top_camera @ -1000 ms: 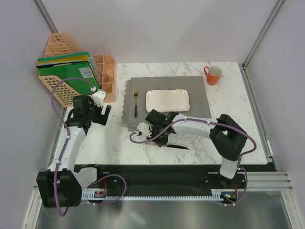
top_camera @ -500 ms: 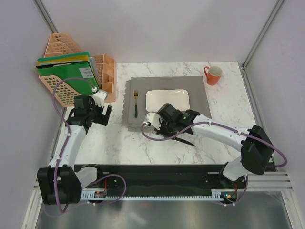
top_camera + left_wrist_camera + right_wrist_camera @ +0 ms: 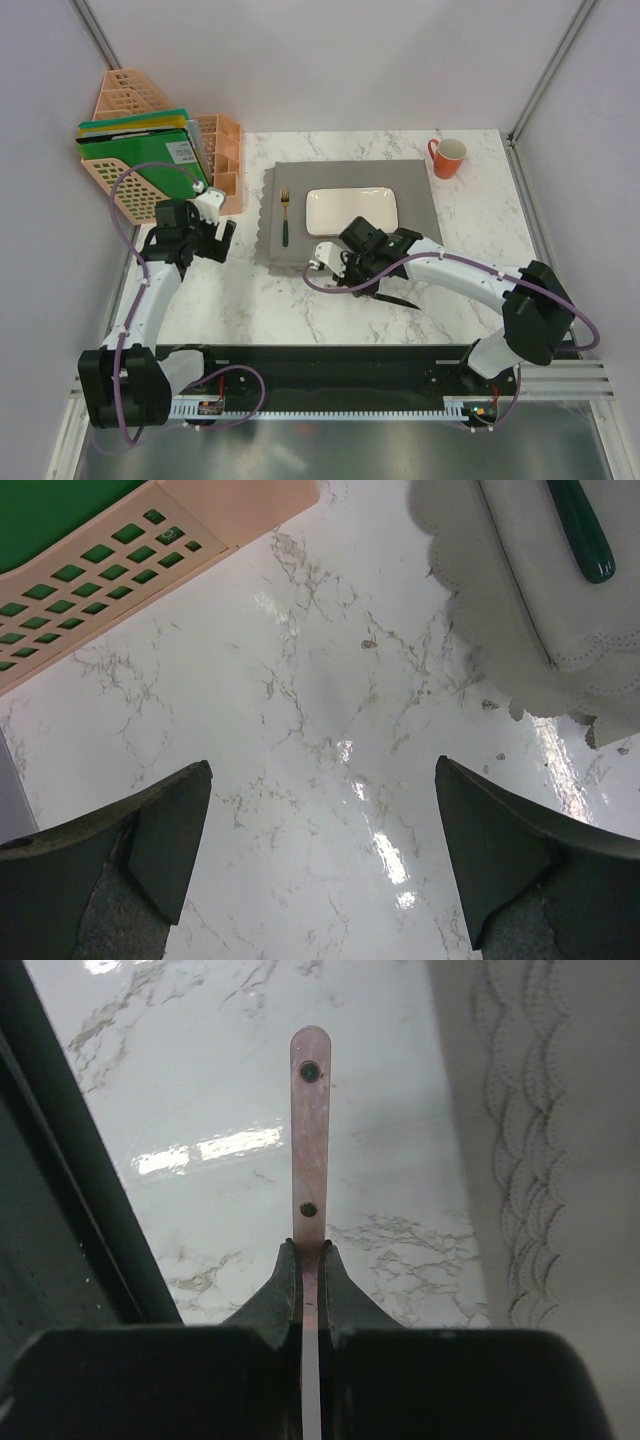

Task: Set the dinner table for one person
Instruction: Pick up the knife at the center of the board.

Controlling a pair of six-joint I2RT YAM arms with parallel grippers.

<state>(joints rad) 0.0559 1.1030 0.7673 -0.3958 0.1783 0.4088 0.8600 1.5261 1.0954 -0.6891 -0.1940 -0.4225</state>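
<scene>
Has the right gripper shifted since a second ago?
Yes. In the top view the right gripper, shut on the knife, has moved rightward, from in front of the white plate's left end to in front of its middle.

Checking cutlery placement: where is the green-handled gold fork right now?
In the top view the green-handled gold fork lies on the grey scallop-edged placemat, just left of the white rectangular plate.

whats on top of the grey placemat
On the placemat, a white plate sits near the middle and a fork lies to its left. The right arm covers part of the mat's near edge, so anything there is hidden.
</scene>
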